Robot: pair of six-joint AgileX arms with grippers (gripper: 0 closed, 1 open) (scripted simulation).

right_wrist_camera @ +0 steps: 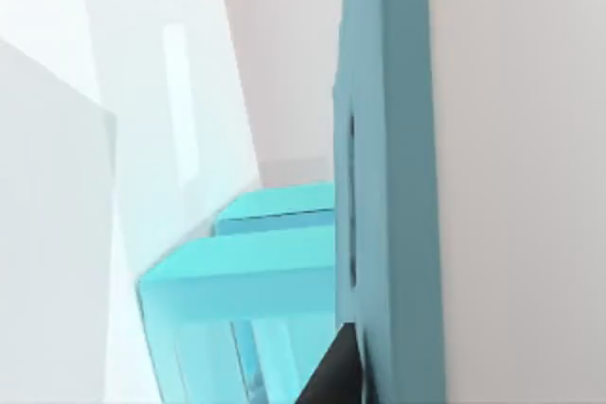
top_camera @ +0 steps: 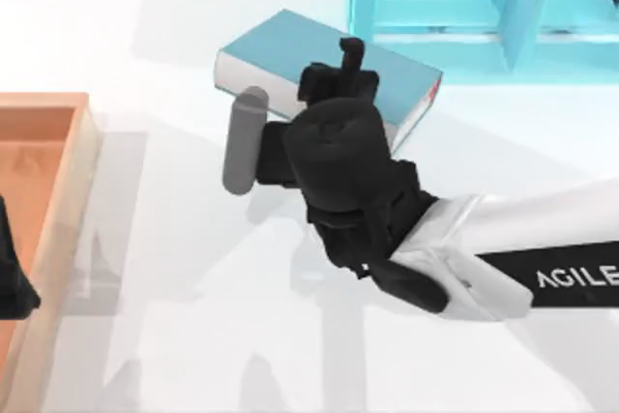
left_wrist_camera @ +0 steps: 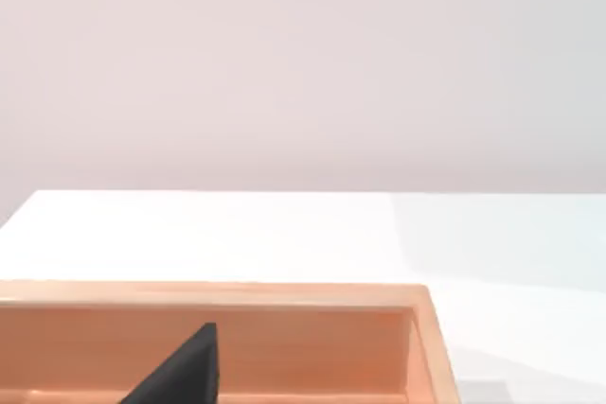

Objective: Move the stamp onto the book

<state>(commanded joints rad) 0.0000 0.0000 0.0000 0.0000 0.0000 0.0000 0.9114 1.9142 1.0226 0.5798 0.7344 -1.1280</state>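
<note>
Top view: flat rectangular teal book [top_camera: 290, 50]

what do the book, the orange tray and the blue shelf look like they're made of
The book looks like a hardcover: matte teal cover, white page edges, likely board and paper. The tray at the table's left looks like pale wood, warm orange-tan and matte, though no grain is clear. The shelf unit looks like glossy light-blue plastic or tinted acrylic, slightly see-through.

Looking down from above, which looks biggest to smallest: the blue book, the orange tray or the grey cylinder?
1. Orange tray, though cut off by the picture's edge.
2. Blue book, partly under the right arm.
3. Grey cylinder, clearly smallest.
</note>
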